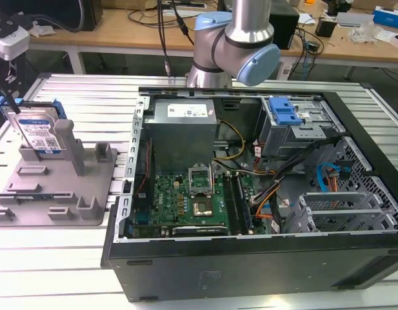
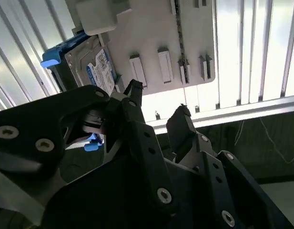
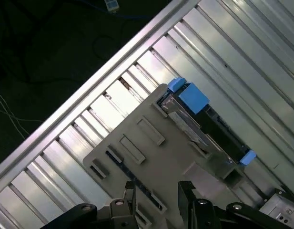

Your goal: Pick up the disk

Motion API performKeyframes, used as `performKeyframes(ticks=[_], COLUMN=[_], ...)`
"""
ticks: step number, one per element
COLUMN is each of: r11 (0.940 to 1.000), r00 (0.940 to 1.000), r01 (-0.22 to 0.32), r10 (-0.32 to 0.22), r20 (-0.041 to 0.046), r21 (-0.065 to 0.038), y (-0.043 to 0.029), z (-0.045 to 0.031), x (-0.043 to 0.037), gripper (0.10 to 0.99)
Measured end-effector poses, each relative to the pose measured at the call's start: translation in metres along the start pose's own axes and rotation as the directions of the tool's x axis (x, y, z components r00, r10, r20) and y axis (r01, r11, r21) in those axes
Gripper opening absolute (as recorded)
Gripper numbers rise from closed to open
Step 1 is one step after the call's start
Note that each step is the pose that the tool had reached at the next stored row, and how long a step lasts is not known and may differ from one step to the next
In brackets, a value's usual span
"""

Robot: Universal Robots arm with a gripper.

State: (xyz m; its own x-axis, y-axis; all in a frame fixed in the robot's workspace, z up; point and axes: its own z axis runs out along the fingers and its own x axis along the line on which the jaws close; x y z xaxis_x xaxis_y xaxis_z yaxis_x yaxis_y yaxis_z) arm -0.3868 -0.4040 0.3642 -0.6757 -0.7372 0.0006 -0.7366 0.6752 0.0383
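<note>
- The disk is seen propped on edge against the upright posts of the grey fixture, on the slatted table at the exterior view's left of the open computer case
- The gripper is pictured in both wrist views pointed toward the fixture, fingers spread apart and empty, clear of the disk

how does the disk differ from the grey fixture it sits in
Colour: the disk is silver with a white-and-blue label and blue rails; the fixture is plain grey.
Pose: the disk stands tilted on edge; the fixture lies flat on the table.
Size: the disk is much smaller than the fixture and takes up one corner of it.
Both sit to the exterior view's left of the computer case.
</note>
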Motion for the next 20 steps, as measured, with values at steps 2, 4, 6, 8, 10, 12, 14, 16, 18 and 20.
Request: performKeyframes(ticks=[2, 4, 6, 8, 10, 12, 14, 16, 18, 20], r11=[0.9975, 0.9936, 0.9883, 0.9792, 0.9679, 0.9560, 0.9395, 0.9239, 0.9073, 0.8843], r00=[0.9975, 0.9936, 0.9883, 0.9792, 0.9678, 0.9559, 0.9395, 0.9238, 0.9072, 0.8842], r01=[0.070, 0.113, 0.152, 0.203, 0.252, 0.293, 0.342, 0.383, 0.420, 0.467], r10=[-0.070, -0.113, -0.152, -0.203, -0.252, -0.293, -0.342, -0.383, -0.420, -0.467], r20=[-0.0026, -0.0043, -0.0058, -0.0077, -0.0096, -0.0112, -0.0130, -0.0150, -0.0166, -0.0183], r21=[0.000, 0.000, 0.000, -0.001, -0.001, -0.001, -0.002, -0.003, -0.003, -0.004], y=[0.0000, 0.0000, 0.0000, 0.0000, 0.0000, 0.0000, 0.0000, 0.0000, 0.0000, -0.0001], z=[0.0001, 0.0002, 0.0003, 0.0003, 0.0005, 0.0007, 0.0010, 0.0015, 0.0021, 0.0033], x=[0.0000, 0.0000, 0.0000, 0.0000, 0.0000, 0.0000, 0.0000, 0.0000, 0.0000, 0.0000], gripper=[0.482, 0.482, 0.482, 0.482, 0.482, 0.482, 0.482, 0.482, 0.482, 0.482])
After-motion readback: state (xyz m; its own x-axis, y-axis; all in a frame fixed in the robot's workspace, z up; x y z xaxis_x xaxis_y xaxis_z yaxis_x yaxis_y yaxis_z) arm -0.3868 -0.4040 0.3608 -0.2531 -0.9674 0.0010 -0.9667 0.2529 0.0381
